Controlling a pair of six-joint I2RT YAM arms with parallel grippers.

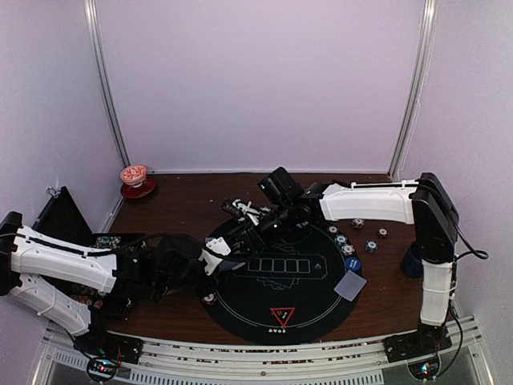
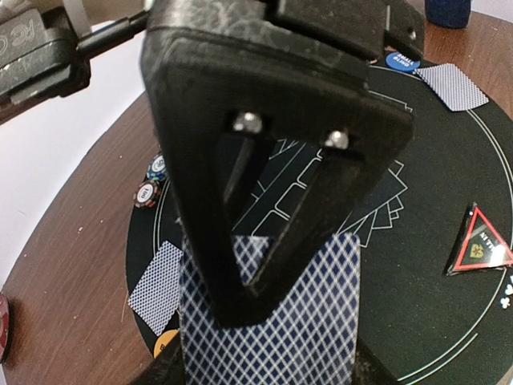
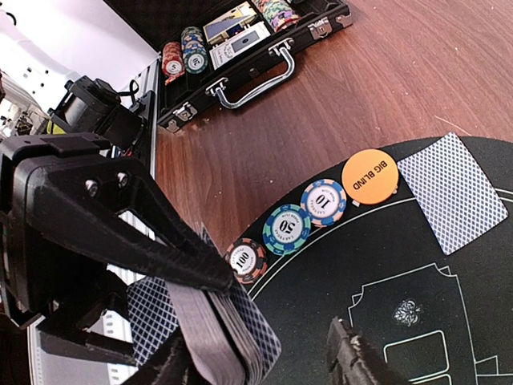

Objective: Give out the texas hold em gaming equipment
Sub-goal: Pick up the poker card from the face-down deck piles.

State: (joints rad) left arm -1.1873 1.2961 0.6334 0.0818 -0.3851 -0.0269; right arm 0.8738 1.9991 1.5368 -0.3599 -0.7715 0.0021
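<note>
My left gripper [image 1: 215,255] is shut on a deck of blue-backed cards [image 2: 321,321] above the left edge of the round black mat [image 1: 240,297]. My right gripper [image 3: 260,365] is open, and the deck's [image 3: 220,329] edge lies between its fingers. Below them a single card [image 3: 453,192], an orange BIG BLIND button [image 3: 369,176] and three chips [image 3: 286,228] lie on the mat's rim. The red triangle marker [image 1: 282,315] sits at the near edge. Another card [image 1: 350,285], a blue button [image 1: 353,262] and more chips [image 1: 342,239] lie at the right.
An open black chip case [image 3: 240,48] with stacked chips stands on the wooden table left of the mat. A red-and-white cup [image 1: 134,178] stands at the back left. A dark blue mug [image 1: 413,261] stands by the right arm's base.
</note>
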